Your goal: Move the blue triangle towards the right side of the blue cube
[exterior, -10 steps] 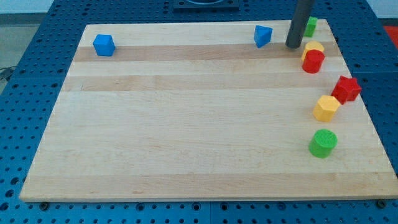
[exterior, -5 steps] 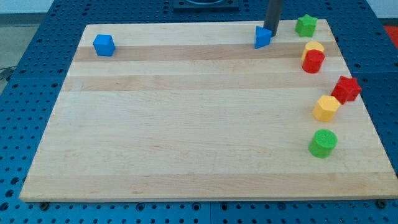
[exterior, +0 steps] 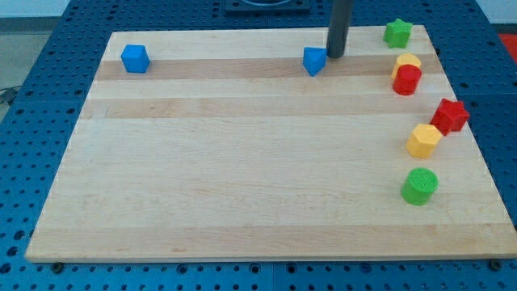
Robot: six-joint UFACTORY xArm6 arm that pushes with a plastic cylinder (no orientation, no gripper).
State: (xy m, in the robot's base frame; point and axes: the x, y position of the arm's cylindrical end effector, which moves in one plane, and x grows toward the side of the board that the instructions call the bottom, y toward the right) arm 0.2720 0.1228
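Note:
The blue triangle [exterior: 314, 61] lies near the view's top, right of the board's middle. My tip [exterior: 334, 55] is right against the triangle's right side. The blue cube [exterior: 135, 58] sits at the top left of the board, far to the left of the triangle. The rod rises straight up out of the view's top.
The wooden board [exterior: 242, 178] lies on a blue perforated table. Along its right side are a green star [exterior: 397, 32], a yellow block [exterior: 407, 61] behind a red cylinder [exterior: 406, 80], a red star [exterior: 450, 115], a yellow hexagon [exterior: 423, 140] and a green cylinder [exterior: 420, 186].
My tip swept left from beside the green star to the blue triangle's right side. The triangle has slid left, toward the blue cube. Other blocks have not moved.

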